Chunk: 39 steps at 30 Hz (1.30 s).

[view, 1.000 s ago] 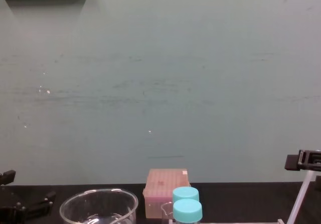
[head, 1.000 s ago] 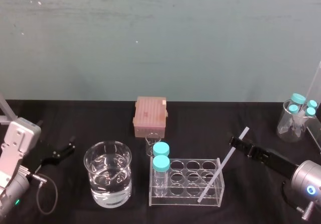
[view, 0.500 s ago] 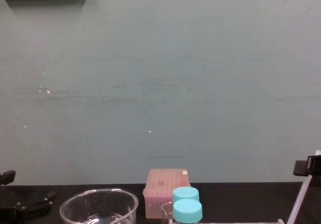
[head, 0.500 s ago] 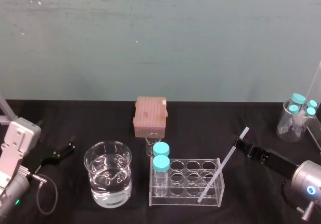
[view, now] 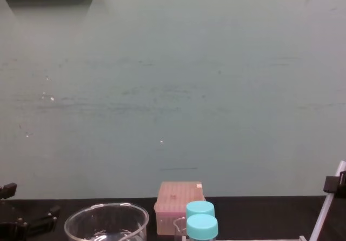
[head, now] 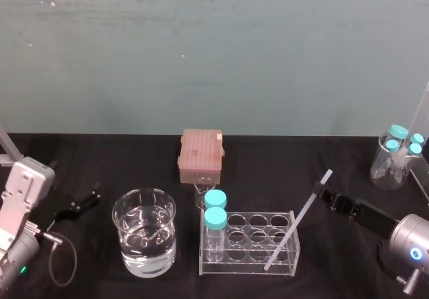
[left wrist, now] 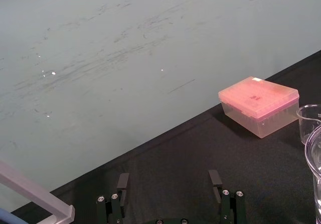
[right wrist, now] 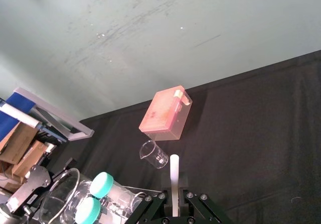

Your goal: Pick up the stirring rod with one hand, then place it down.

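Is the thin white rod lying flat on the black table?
No, the stirring rod leans tilted, its lower end inside the clear test tube rack.

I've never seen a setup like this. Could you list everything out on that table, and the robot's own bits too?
stirring rod: one, white translucent, leaning in the rack's right end.
rack: one, clear, front centre.
blue-capped bottles: two, clear with turquoise caps, in the rack's left end.
large beaker: one, clear, holding water, left of the rack.
small beaker: one, clear, behind the rack.
box: one, pink, back centre.
flask: one, clear, far right, holding blue-capped tubes.
table: one, black.
left gripper: one, black, open, parked far left.
right gripper: one, black, closed, around the rod's upper part.
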Each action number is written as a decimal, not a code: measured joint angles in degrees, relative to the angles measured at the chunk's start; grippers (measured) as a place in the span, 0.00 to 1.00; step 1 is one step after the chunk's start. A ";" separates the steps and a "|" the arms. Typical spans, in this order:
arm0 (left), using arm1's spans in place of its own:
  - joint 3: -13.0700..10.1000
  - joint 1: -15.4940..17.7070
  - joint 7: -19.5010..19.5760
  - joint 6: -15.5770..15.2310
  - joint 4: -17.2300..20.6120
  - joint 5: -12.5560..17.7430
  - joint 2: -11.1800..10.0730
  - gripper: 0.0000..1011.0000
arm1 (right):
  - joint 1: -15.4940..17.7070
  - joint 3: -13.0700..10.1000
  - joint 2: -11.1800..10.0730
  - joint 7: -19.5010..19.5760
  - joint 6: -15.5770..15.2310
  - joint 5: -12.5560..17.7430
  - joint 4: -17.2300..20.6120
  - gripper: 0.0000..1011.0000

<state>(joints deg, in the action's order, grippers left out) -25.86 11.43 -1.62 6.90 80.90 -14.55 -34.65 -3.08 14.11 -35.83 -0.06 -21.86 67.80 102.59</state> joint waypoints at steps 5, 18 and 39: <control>0.00 0.00 0.00 0.00 0.00 0.00 0.00 0.99 | -0.33 0.37 -0.84 -1.38 1.99 -1.04 0.00 0.07; 0.00 0.00 0.00 0.00 0.00 0.00 0.00 0.99 | -4.27 1.11 -6.90 -10.15 6.47 -3.06 1.94 0.07; 0.00 0.00 0.00 0.00 0.00 0.00 0.00 0.99 | -20.41 7.23 -7.65 -17.11 8.84 -19.05 -5.96 0.07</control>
<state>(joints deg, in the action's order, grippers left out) -25.86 11.43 -1.62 6.91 80.90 -14.54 -34.65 -23.49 21.34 -43.48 -17.18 -13.02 48.75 96.63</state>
